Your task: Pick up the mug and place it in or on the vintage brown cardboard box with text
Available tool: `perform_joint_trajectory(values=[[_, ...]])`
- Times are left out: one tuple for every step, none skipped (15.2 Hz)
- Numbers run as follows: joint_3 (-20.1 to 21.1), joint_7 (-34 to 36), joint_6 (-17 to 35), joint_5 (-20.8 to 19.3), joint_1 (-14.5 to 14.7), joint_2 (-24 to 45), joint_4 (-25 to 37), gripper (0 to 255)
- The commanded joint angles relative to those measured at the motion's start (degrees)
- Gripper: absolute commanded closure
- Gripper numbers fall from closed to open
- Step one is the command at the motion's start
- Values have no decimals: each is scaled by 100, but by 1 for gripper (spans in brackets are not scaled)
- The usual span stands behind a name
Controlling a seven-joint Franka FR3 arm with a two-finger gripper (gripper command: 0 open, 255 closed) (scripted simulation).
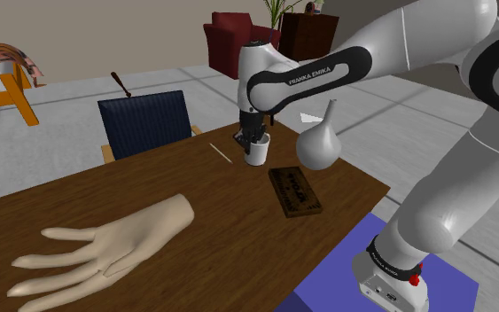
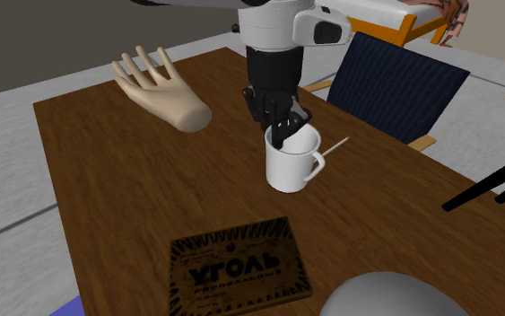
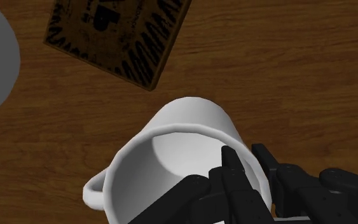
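Mug (image 2: 288,166) is white and upright over the wooden table (image 2: 107,179), near the flat brown box with text (image 2: 239,267). Can't tell if it's touching the wood. The black gripper (image 2: 284,127) is pinching its rim, one finger inside, one outside.

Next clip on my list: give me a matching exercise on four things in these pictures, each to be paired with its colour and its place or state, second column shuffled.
Things:
1. mug
2. box
3. model hand
4. chair

Descriptions:
A. dark blue, standing at the far edge of the table
B. white, its rim clasped by the gripper
C. brown with black lettering, lying flat on the table
D. pale beige, lying on the table with its fingers spread

Pairs: 1-B; 2-C; 3-D; 4-A
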Motion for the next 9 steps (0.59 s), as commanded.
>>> perform_joint_trajectory(values=[[-3, -22, -157, 21, 0, -53, 106, 255], [-4, -33, -233, 30, 0, -81, 155, 255], [-6, -44, -308, 40, 0, -107, 206, 255], [-8, -54, -384, 49, 0, -132, 258, 255], [-10, -64, -459, 57, 0, -155, 311, 255], [-11, -73, -535, 65, -1, -178, 365, 255], [-13, -82, -611, 72, -1, -199, 421, 255], [-15, -91, -686, 79, -1, -219, 477, 255], [-40, -153, -680, 138, -8, -456, 244, 255]])
